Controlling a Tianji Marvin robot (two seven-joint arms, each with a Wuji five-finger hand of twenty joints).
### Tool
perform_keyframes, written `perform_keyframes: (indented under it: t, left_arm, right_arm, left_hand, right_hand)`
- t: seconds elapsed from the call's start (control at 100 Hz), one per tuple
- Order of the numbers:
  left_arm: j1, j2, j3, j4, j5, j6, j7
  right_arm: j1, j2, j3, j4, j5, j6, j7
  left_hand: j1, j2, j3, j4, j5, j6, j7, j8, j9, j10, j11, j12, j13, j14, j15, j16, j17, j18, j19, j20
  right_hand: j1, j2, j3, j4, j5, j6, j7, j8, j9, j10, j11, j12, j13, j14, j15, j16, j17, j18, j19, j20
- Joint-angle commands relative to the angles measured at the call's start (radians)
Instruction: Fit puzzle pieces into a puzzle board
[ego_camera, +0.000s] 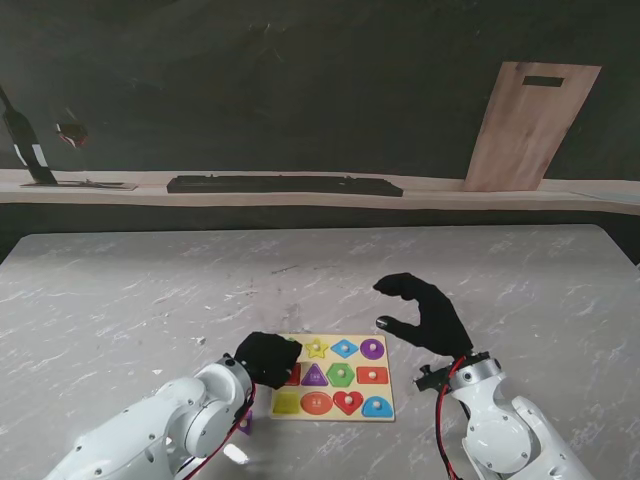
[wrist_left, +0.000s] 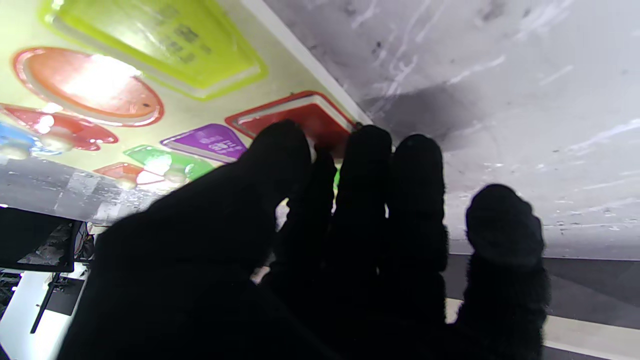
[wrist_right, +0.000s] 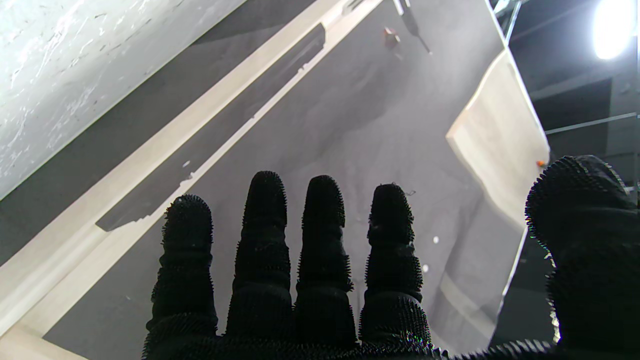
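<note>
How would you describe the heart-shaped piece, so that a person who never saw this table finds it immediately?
On the marble table, find the pale yellow puzzle board between the two black-gloved hands. In its row nearest to me, the heart is third from the left, between an orange oval and a blue piece. It is the row's only red piece.

The stand camera looks down on the puzzle board (ego_camera: 334, 376); the left wrist camera shares it close-up, while the right wrist camera faces the far wall.
</note>
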Motion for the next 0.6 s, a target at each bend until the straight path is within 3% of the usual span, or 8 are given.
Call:
perform_keyframes:
  t: [0.0,0.59]
  left_arm:
    - [0.011,-0.001,-0.001,0.007,-0.006,0.000,0.006]
    - [0.022,-0.008,-0.010,0.012,-0.016,-0.037,0.052]
  right_arm:
    - [-0.006,-0.006,-0.002,-0.004,-0.003,-0.004,-0.003]
    - [-0.008,-0.006,-0.001,-0.006,-0.005,-0.004,-0.006]
  left_hand:
    - [0.015,-0.012,0.039,-0.007,-0.002,-0.013,0.061,0.025,-0.008,0.011,0.014,0.010,0.009,-0.047,0.019,0.005,0.001,-0.141,0.043,0.019]
    - [0.026,0.020,0.009,-0.002,-0.031,-0.033,0.065,0.030,-0.037,0.000,0.008,0.022,-0.021,-0.058,0.010,0.006,-0.022,-0.167,0.030,0.010]
  right_hand:
    - [-0.029,0.018,-0.020,0.005,0.008,-0.027,-0.006,0.011,0.014,0.001,-0.003,0.008,0.022,-0.001,0.003,0.010,-0.013,0.005,0.006,0.022]
    - [-0.031,0.018,-0.020,0.005,0.007,-0.026,-0.007,0.009,0.014,0.001,-0.003,0.007,0.023,0.000,0.003,0.010,-0.013,0.004,0.005,0.023]
